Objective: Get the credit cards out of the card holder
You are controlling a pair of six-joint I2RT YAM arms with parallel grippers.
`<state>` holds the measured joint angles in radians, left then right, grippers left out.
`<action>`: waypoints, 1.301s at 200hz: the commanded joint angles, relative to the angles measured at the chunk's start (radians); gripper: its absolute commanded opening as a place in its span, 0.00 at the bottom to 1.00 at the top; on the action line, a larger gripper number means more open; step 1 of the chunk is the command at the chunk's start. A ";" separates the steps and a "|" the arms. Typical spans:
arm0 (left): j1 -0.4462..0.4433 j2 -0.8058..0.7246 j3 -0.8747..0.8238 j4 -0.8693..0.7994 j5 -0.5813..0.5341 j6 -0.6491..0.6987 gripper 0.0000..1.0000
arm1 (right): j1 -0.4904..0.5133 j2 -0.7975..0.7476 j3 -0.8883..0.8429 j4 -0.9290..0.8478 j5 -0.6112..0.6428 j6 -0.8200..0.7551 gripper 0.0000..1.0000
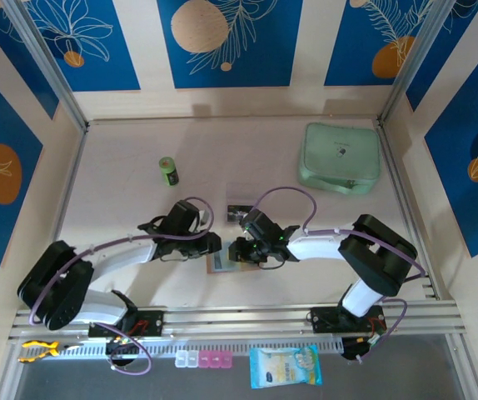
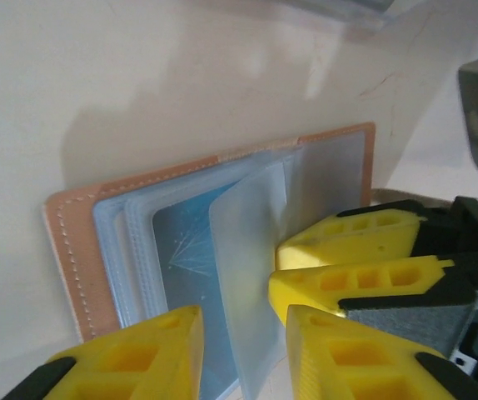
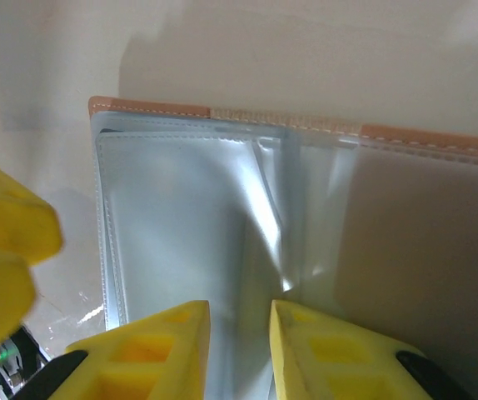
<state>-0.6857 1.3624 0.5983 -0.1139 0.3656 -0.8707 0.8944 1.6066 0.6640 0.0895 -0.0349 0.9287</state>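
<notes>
The tan card holder (image 1: 220, 266) lies open on the table between both arms. In the left wrist view its tan edge (image 2: 66, 250) frames stacked clear pockets, and a blue credit card (image 2: 185, 258) sits in one. A translucent pocket leaf (image 2: 251, 250) stands up between the fingers of my open left gripper (image 2: 243, 317). My right gripper's fingers (image 2: 347, 237) touch that leaf's right edge. The right gripper (image 3: 239, 307) is narrowly open over the clear pockets of the card holder (image 3: 156, 109). A clear plastic box lies on the table behind the grippers (image 1: 225, 248).
A mint-green case (image 1: 341, 157) sits at the back right and a small green cylinder (image 1: 168, 171) at the back left. Off the table's near edge lie a blue packet (image 1: 285, 367) and small pink and white boxes (image 1: 204, 359).
</notes>
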 commanded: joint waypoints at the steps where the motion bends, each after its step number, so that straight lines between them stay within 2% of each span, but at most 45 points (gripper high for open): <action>1: -0.018 0.031 0.024 0.018 -0.002 -0.021 0.33 | -0.003 -0.002 -0.030 -0.020 -0.011 0.022 0.27; 37: -0.031 0.051 0.027 0.041 -0.007 -0.034 0.33 | -0.004 -0.004 -0.036 -0.011 -0.017 0.028 0.27; 93: -0.043 0.086 0.037 0.082 0.011 -0.055 0.28 | -0.003 -0.023 -0.038 -0.001 -0.020 0.032 0.27; 183: -0.053 0.078 0.078 0.061 0.010 -0.061 0.27 | -0.014 -0.154 -0.031 -0.089 0.020 0.010 0.27; 260: -0.093 0.113 0.164 0.040 0.006 -0.066 0.43 | -0.092 -0.324 -0.043 -0.205 0.050 -0.037 0.28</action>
<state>-0.7513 1.4487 0.7216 -0.0601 0.3641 -0.9295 0.8310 1.3437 0.6384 -0.0704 -0.0017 0.9195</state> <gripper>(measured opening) 0.419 0.277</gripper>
